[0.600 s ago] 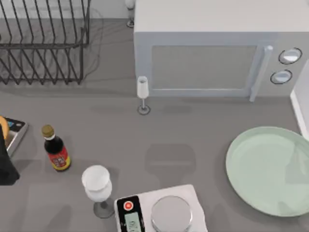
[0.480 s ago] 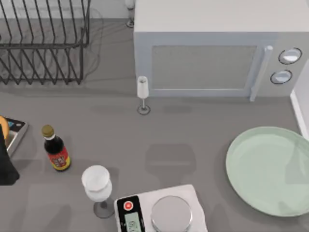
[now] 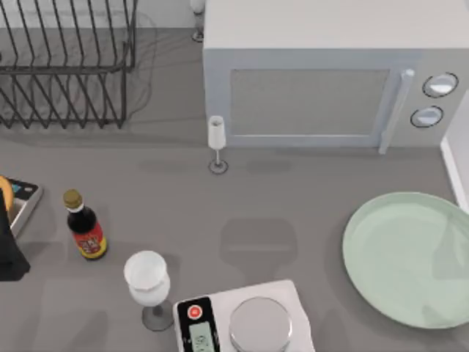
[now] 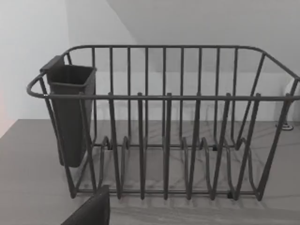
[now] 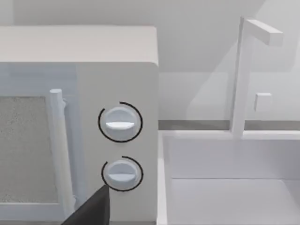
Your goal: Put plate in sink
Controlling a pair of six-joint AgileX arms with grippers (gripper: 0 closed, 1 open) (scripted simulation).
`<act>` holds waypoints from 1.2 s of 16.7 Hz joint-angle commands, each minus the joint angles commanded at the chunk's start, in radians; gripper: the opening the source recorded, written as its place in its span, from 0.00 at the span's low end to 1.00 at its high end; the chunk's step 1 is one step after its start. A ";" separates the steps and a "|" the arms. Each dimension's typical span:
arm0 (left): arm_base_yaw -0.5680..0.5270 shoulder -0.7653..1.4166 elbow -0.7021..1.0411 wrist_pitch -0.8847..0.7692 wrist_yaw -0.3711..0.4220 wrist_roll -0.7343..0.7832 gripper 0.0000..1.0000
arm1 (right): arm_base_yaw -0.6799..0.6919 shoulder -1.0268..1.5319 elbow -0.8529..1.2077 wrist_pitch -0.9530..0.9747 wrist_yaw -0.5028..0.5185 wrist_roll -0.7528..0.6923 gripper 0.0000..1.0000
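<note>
The pale mint-green plate (image 3: 405,257) lies flat on the grey counter at the right, in front of the microwave. A thin white strip of the sink rim (image 3: 454,174) runs along the top view's right edge just behind the plate. In the right wrist view the sink basin (image 5: 229,187) lies open beside the microwave, with its white rim (image 5: 161,178) facing me. A dark part of my right gripper (image 5: 91,210) pokes into that view, clear of the plate. My left arm (image 3: 7,249) sits parked at the table's left edge, and its gripper (image 4: 91,211) faces the dish rack.
The grey-white microwave (image 3: 330,81) stands at the back. A wire dish rack (image 3: 66,66) is at the back left. A sauce bottle (image 3: 84,224), two wine glasses (image 3: 149,282) (image 3: 217,143) and a kitchen scale (image 3: 245,319) stand left of the plate. A white tap (image 5: 243,75) rises behind the sink.
</note>
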 joint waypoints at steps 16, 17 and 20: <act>0.000 0.000 0.000 0.000 0.000 0.000 1.00 | 0.013 0.032 0.031 -0.025 0.000 0.014 1.00; 0.000 0.000 0.000 0.000 0.000 0.000 1.00 | 0.026 0.063 0.061 -0.049 0.000 0.027 1.00; 0.000 0.000 0.000 0.000 0.000 0.000 1.00 | 0.084 0.223 0.198 -0.159 0.000 0.086 1.00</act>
